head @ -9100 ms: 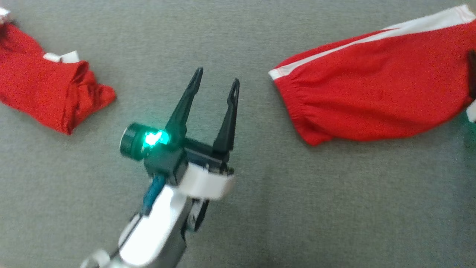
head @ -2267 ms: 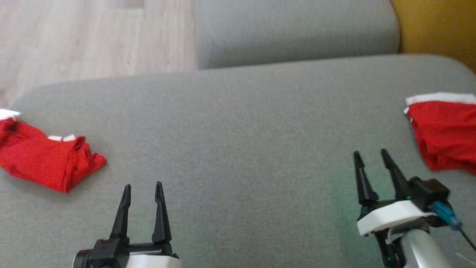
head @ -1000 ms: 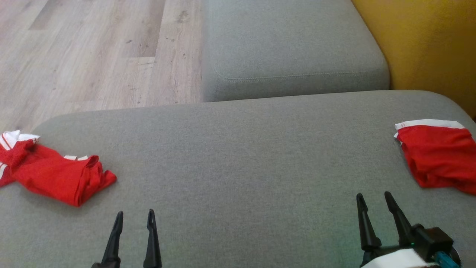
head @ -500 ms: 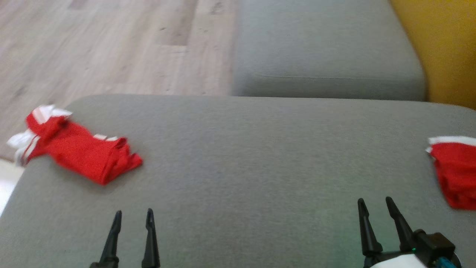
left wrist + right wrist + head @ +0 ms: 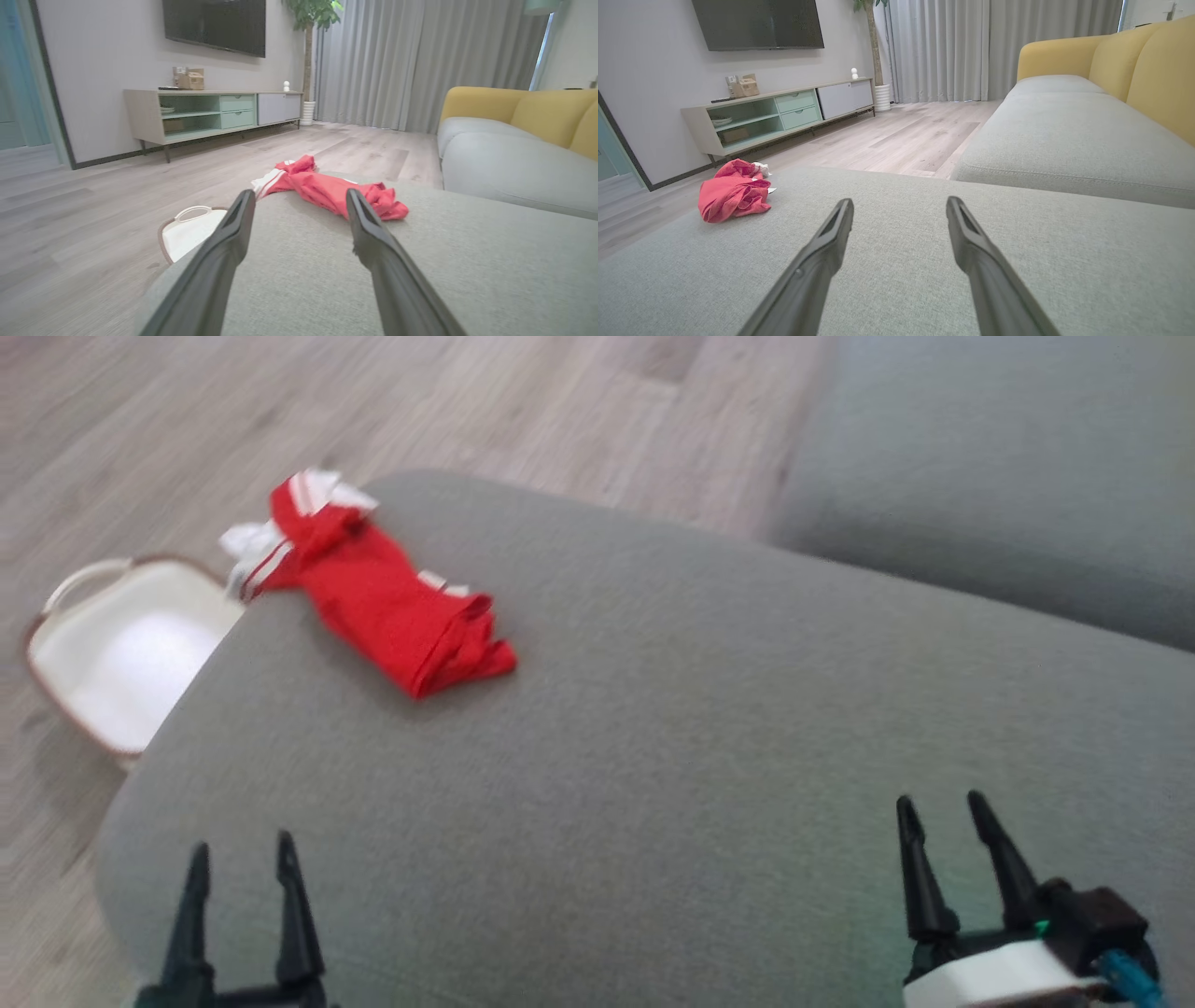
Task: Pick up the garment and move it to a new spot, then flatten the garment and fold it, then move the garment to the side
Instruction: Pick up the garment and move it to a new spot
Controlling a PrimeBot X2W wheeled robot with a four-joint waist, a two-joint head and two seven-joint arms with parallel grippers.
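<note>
A crumpled red garment with white stripes (image 5: 383,602) lies at the far left corner of the grey sofa cushion (image 5: 672,737), one end hanging over the edge. It also lies ahead in the left wrist view (image 5: 327,189) and off to the left in the right wrist view (image 5: 734,193). My left gripper (image 5: 240,861) is open at the lower left, well short of the garment, with nothing between its fingers. My right gripper (image 5: 940,812) is open at the lower right, far from the garment, also empty.
A white basket with a handle (image 5: 121,649) stands on the wooden floor (image 5: 187,420) beside the cushion's left edge, also seen as a basket (image 5: 187,231) in the left wrist view. A second grey seat (image 5: 990,476) lies beyond. A yellow sofa back (image 5: 1148,65) rises on the right.
The head camera has swung left: the crumpled garment now sits higher and nearer the middle, the basket has come into view, and the second red garment on the right has left the picture.
</note>
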